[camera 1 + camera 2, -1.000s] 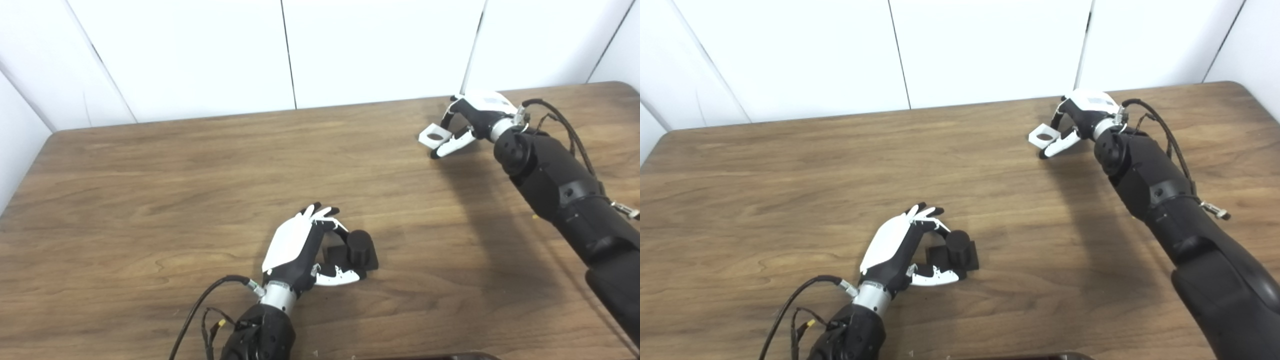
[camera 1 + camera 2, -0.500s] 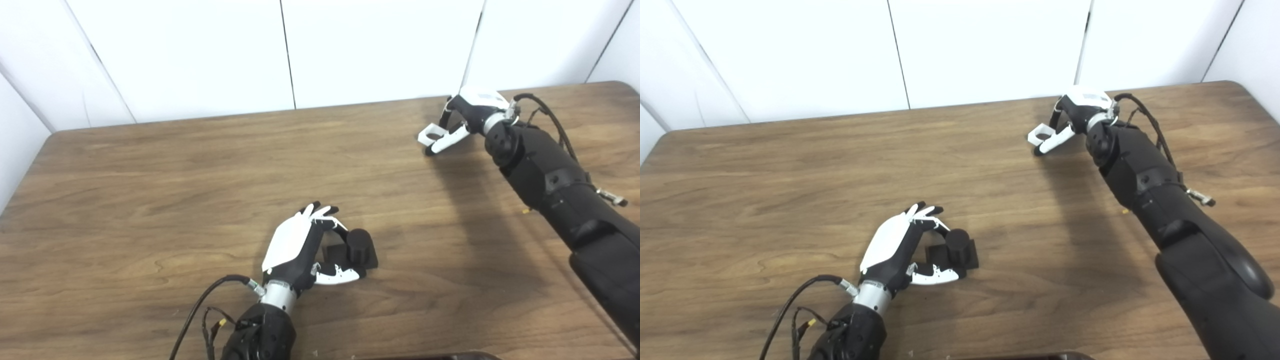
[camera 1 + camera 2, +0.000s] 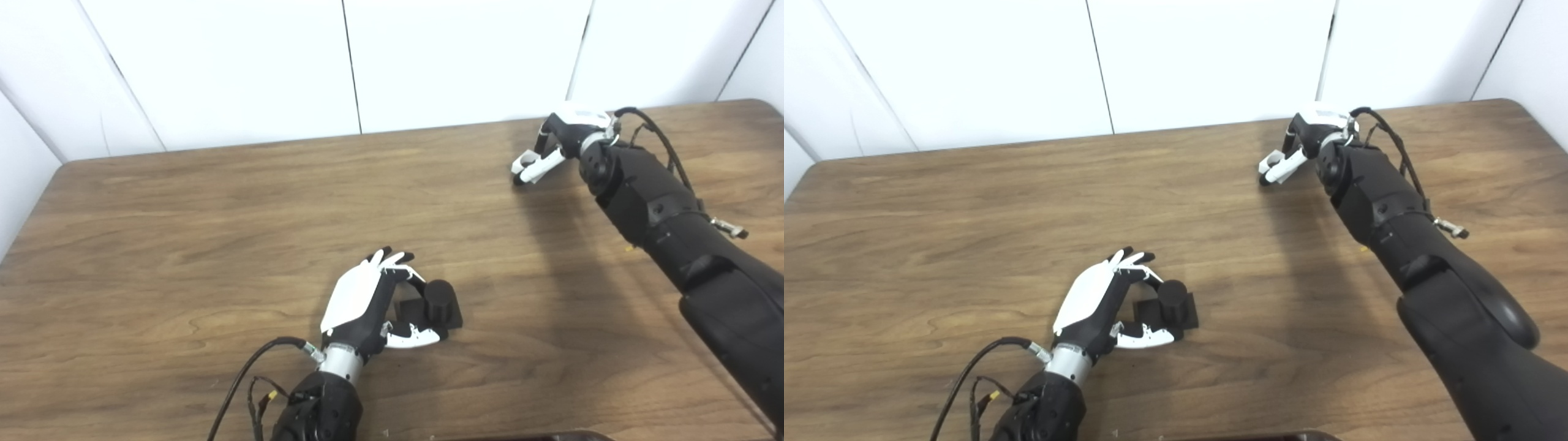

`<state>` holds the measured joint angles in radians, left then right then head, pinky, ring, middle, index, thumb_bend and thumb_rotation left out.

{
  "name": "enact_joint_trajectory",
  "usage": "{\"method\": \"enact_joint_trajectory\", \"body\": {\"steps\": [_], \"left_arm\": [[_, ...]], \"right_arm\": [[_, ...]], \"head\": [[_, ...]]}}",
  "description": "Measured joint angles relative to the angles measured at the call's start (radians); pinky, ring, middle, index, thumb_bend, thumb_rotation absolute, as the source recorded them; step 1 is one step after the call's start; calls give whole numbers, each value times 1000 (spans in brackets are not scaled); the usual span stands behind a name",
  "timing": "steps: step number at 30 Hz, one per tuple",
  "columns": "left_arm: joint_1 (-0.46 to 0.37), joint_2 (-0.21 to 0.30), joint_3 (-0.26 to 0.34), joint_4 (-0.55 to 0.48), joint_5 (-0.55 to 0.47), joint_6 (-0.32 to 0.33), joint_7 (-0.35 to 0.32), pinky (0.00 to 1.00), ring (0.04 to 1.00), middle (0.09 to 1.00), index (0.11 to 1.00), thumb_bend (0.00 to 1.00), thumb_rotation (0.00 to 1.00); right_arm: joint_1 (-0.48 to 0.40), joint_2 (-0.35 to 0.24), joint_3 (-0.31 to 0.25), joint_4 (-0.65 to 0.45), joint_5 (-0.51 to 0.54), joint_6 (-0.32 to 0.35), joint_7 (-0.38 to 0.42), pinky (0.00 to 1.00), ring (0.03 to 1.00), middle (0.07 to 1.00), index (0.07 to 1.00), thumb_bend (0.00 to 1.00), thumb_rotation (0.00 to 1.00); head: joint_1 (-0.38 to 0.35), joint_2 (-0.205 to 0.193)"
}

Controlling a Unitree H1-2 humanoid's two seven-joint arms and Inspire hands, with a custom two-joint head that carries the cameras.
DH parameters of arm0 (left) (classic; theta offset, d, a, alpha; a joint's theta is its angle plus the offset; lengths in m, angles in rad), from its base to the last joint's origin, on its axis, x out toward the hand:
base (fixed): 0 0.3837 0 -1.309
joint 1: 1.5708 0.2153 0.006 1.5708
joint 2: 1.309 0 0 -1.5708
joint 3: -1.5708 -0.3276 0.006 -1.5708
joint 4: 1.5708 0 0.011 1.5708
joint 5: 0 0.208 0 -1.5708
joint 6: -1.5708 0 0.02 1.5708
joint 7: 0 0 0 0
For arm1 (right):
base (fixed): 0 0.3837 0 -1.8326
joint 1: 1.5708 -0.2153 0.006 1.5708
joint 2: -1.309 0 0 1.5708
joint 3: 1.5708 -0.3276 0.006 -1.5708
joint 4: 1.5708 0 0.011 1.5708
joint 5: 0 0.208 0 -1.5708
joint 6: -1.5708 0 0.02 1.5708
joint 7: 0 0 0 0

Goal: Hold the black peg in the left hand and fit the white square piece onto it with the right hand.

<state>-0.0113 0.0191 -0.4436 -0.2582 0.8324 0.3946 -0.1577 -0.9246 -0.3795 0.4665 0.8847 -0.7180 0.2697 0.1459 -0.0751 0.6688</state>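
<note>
The black peg (image 3: 440, 301), a short cylinder on a square base, stands on the wooden table (image 3: 184, 245) near the front middle. My left hand (image 3: 361, 300) is curled round it from the left, thumb along the base's front edge and fingers (image 3: 398, 262) arched over its back. My right hand (image 3: 566, 138) is at the far right of the table, close to the back edge. It pinches the white square piece (image 3: 1271, 160) between thumb and fingers. Only a corner of the piece and part of its hole show; the rest is hidden behind the thumb.
White wall panels (image 3: 459, 61) rise just behind the table's far edge. A black cable (image 3: 245, 380) loops from my left wrist. A dark object (image 3: 520, 436) peeks in at the bottom edge. The table's right rear corner (image 3: 759, 107) is rounded.
My right hand has drifted slightly left and toward the back edge while its wrist turned, so less of the white piece shows. The left hand and peg have not moved.
</note>
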Motion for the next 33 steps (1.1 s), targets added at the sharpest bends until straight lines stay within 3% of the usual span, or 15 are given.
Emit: {"method": "enact_joint_trajectory", "body": {"steps": [12, 19, 33], "left_arm": [[1, -9, 2, 6, 0, 0, 11, 1000, 1000, 909, 488, 509, 75], [6, -14, 5, 6, 0, -1, 20, 1000, 1000, 908, 488, 509, 75], [8, -16, 5, 7, 0, -1, 27, 1000, 1000, 910, 489, 508, 77]], "right_arm": [[-79, 44, 30, 121, 1, 28, 13, 1000, 1000, 869, 602, 875, 356], [-103, 55, 60, 137, 3, 22, 14, 1000, 1000, 864, 527, 857, 248], [-105, 49, 70, 140, 14, -15, 11, 1000, 1000, 872, 526, 849, 228]], "head": [[6, -2], [8, 0], [5, 2]]}}
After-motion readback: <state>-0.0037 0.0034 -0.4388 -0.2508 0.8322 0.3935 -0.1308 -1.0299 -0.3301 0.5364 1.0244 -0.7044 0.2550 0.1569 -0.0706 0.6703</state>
